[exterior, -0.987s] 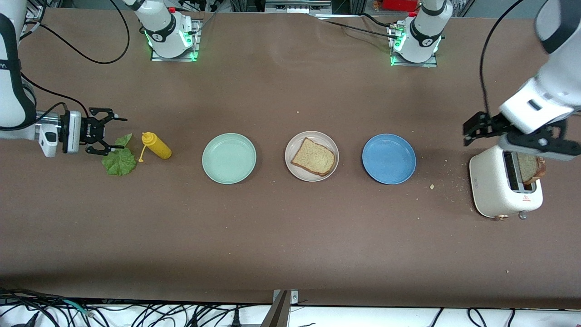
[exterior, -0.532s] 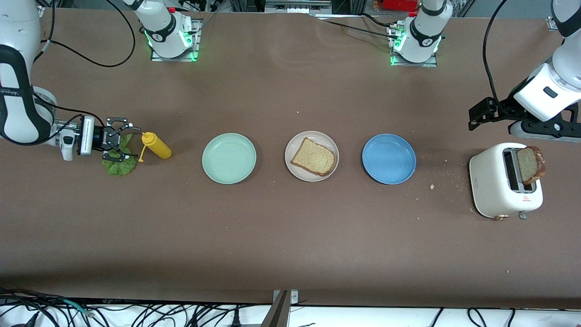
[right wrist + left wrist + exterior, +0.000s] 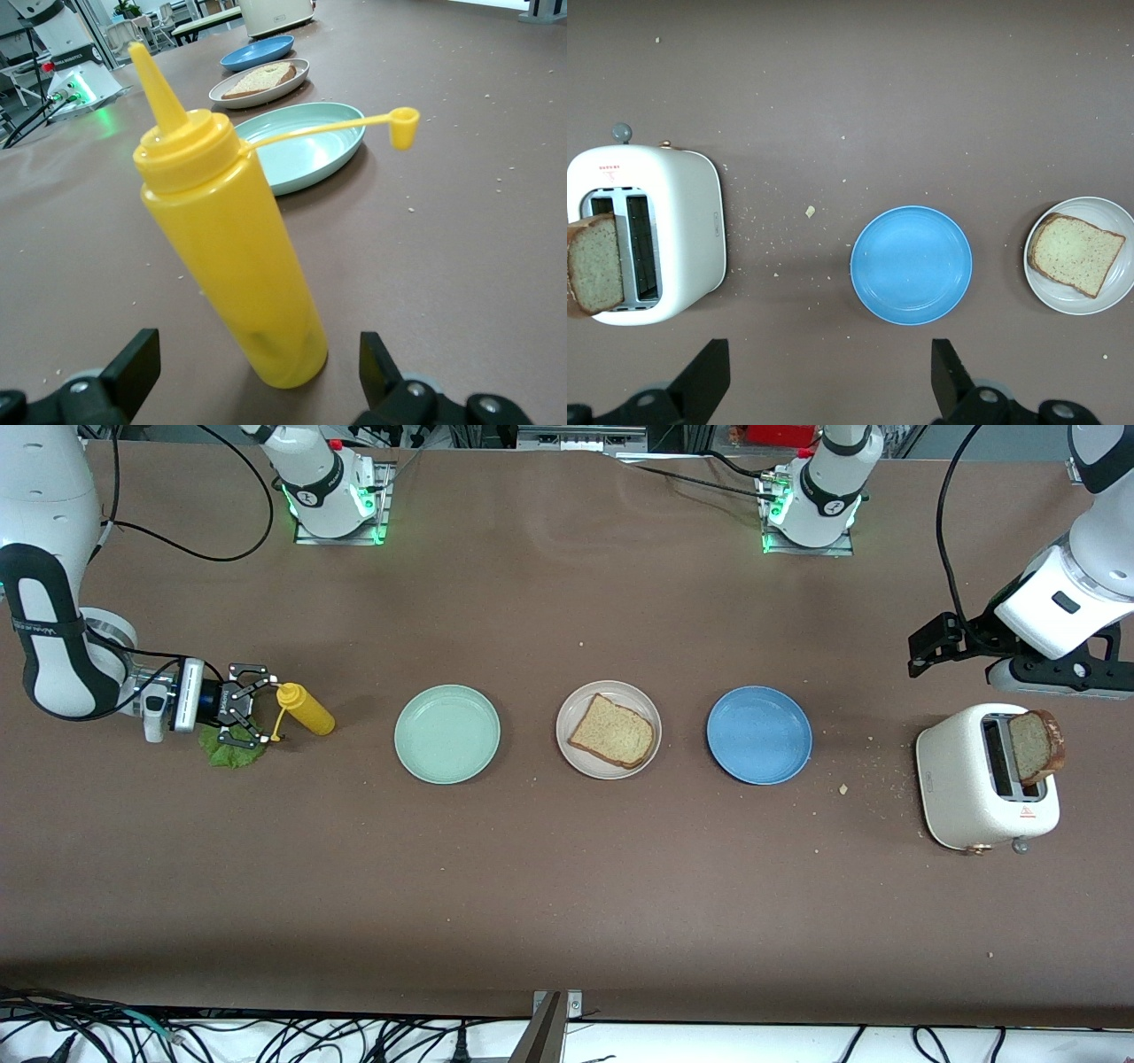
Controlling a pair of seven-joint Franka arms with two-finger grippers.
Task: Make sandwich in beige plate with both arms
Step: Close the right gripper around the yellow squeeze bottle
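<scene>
The beige plate (image 3: pixel 576 700) sits mid-table between two other plates, with one brown bread slice (image 3: pixel 611 731) lying on it. A second slice (image 3: pixel 1035 746) sticks up out of the white toaster (image 3: pixel 961 779) at the left arm's end. The lettuce leaf (image 3: pixel 232 755) lies at the right arm's end, mostly covered by my right gripper (image 3: pixel 257 710). That gripper is low over the leaf, open and holding nothing. My left gripper (image 3: pixel 830 354) is open and empty, up over bare table beside the toaster.
A yellow squeeze bottle (image 3: pixel 308 710) with its cap hanging open stands just ahead of the right fingertips, untouched. A mint green plate (image 3: pixel 446 733) and a blue plate (image 3: pixel 759 734) flank the beige one. Crumbs lie scattered near the toaster.
The right gripper has slid along over the lettuce toward the yellow bottle. The left arm has barely moved, still high up near the toaster. Both stayed open.
</scene>
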